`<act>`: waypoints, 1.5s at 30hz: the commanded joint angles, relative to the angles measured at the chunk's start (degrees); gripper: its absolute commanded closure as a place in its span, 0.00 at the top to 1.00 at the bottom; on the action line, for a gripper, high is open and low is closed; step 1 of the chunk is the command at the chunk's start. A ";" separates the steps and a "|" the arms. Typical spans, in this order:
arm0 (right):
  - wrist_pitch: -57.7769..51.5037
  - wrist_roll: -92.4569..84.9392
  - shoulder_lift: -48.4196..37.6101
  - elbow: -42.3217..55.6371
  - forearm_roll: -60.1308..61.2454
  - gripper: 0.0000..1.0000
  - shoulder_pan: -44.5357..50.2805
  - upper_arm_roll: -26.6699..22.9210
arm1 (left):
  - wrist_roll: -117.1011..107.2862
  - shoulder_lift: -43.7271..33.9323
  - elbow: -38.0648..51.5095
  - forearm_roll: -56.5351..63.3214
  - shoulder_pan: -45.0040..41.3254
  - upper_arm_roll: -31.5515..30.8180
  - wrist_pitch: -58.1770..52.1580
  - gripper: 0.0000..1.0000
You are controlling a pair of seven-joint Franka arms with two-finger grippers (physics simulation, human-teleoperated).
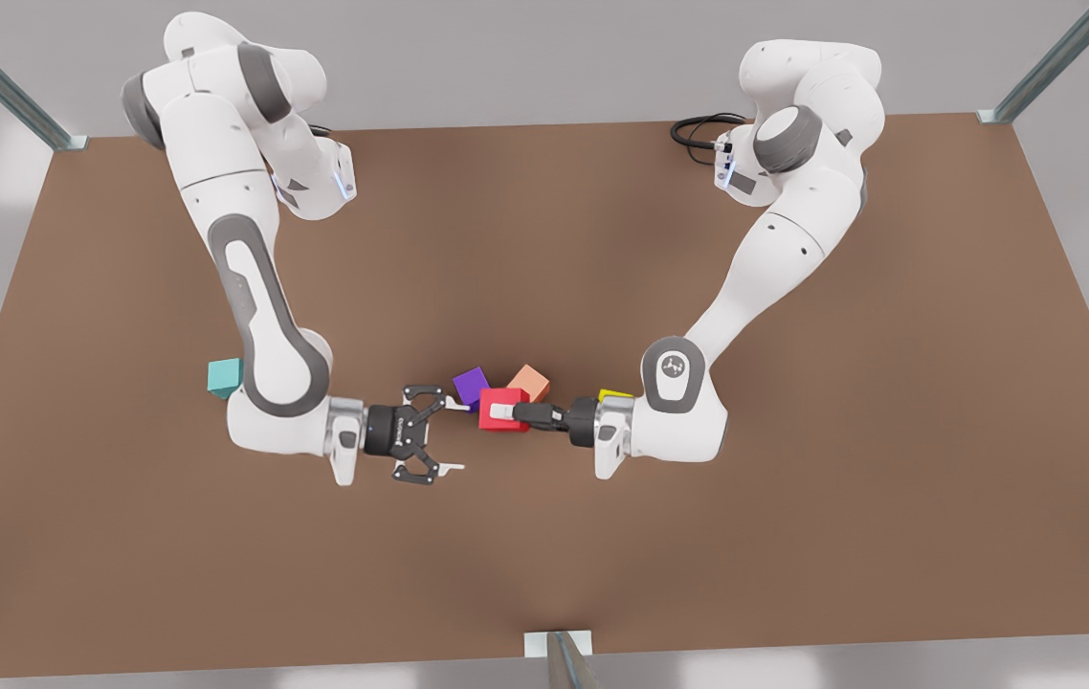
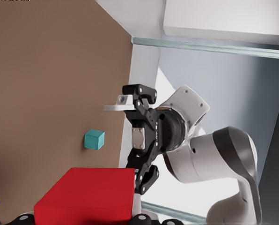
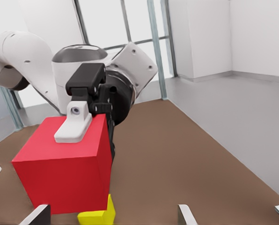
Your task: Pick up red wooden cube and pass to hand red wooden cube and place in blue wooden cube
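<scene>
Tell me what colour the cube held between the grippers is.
Bright red, clearest in the right wrist view.

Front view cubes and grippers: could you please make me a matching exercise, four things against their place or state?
Things:
1. red wooden cube
2. blue wooden cube
3. yellow cube
4. right gripper

Places or states:
a. open, facing the red cube
b. on the table, beside the right arm
c. clamped in the left gripper
d. mostly hidden behind the left arm's wrist

Pairs: 1-c, 2-b, 3-d, 4-a.
</scene>
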 commanded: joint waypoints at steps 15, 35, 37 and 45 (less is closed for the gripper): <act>-1.18 -23.63 -2.18 -5.33 6.64 1.00 0.04 2.47 | 13.59 1.01 0.90 -0.77 -0.71 0.13 0.09 0.60; -0.22 -23.46 1.60 -2.43 9.89 0.67 1.01 5.02 | 13.07 1.89 2.48 -0.77 -2.82 0.22 3.43 0.61; -0.22 -23.37 1.60 -2.43 9.89 0.66 0.92 5.02 | 13.07 1.89 2.48 -0.86 -2.73 0.22 3.43 0.80; -0.30 -23.02 1.51 -1.99 9.71 0.66 0.66 5.02 | 10.52 1.19 2.13 -0.69 -1.41 0.22 2.99 1.00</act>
